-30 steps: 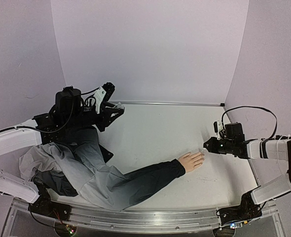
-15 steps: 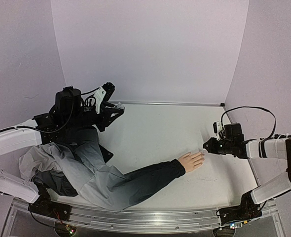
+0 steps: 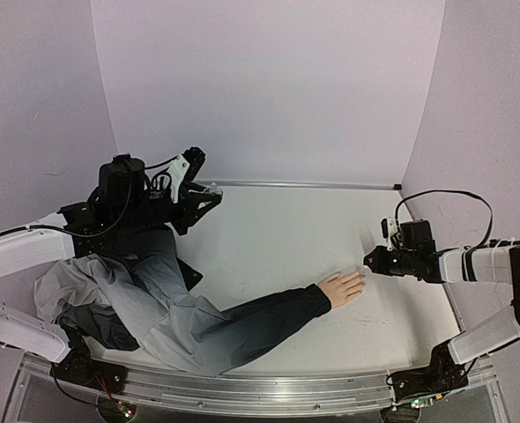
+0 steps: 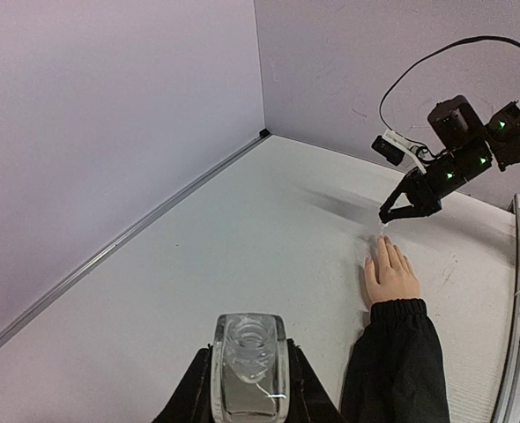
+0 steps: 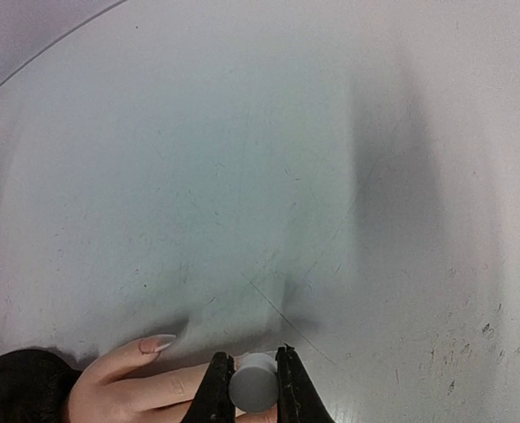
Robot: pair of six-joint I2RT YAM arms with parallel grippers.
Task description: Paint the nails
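Note:
The pale peach mannequin hand (image 3: 342,287) lies flat at the end of a dark sleeve (image 3: 260,322); it also shows in the left wrist view (image 4: 390,273). One long nail (image 5: 159,344) shows in the right wrist view. My right gripper (image 5: 253,388) is shut on a small grey round brush cap (image 5: 255,386), held right over the fingers (image 5: 154,388); in the top view it (image 3: 371,262) is at the fingertips. My left gripper (image 4: 248,397) is shut on a clear glass bottle (image 4: 248,370), far left at the back (image 3: 209,191).
A grey and dark jacket (image 3: 128,295) is heaped at the left under the left arm. Purple walls enclose the white table (image 3: 278,238) on three sides. A metal rail (image 3: 242,388) runs along the near edge.
My right gripper has crept slightly left toward the fingertips. The left arm and the hand have not moved.

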